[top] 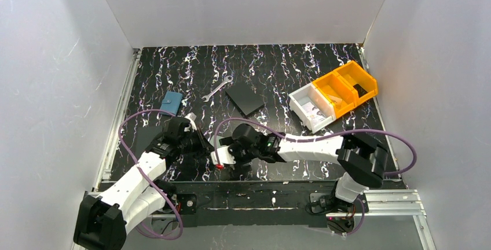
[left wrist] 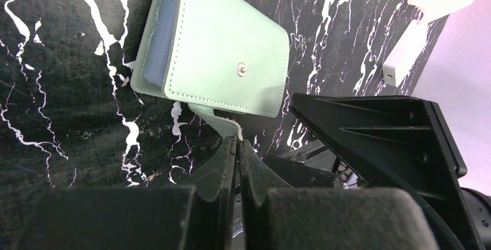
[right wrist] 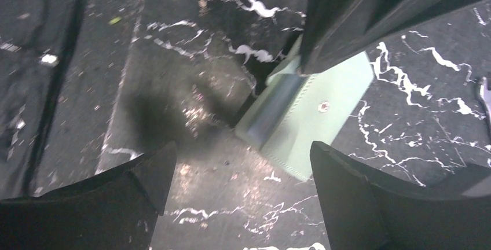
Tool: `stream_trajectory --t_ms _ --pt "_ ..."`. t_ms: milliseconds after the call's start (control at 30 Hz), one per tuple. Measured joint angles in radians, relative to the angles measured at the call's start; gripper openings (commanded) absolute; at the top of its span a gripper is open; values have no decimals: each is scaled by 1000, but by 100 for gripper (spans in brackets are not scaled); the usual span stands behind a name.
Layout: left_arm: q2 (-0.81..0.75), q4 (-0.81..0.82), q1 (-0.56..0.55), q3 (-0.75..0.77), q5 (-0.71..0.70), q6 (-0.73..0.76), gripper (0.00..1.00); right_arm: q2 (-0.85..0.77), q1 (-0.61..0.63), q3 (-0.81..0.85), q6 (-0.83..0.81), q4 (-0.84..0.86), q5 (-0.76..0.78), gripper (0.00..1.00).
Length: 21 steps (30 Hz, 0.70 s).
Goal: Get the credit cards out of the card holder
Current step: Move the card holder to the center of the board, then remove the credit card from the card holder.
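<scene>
The card holder is a mint-green wallet held up above the black marbled table, folded, with its snap stud showing. My left gripper is shut on the holder's strap tab at its near edge. Pale blue layers show at the holder's open left side; I cannot tell cards from inner panels. My right gripper is open and empty, hovering just short of the holder. In the top view the two grippers meet near the front middle, left and right, and hide the holder.
A small blue pouch, a wrench and a black square plate lie further back. A white box and orange bins stand at the back right. Grey walls enclose the table.
</scene>
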Motion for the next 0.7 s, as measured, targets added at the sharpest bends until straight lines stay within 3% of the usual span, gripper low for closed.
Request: stream_trajectory --t_ms 200,533,700 --pt "-25 -19 -1 -3 0 -7 0 75 40 14 60 124 157 71" --pt "-29 -37 -1 -3 0 -4 0 87 38 13 110 209 285 2" --pt "-34 -45 -1 -3 0 1 0 51 10 -12 175 225 278 1"
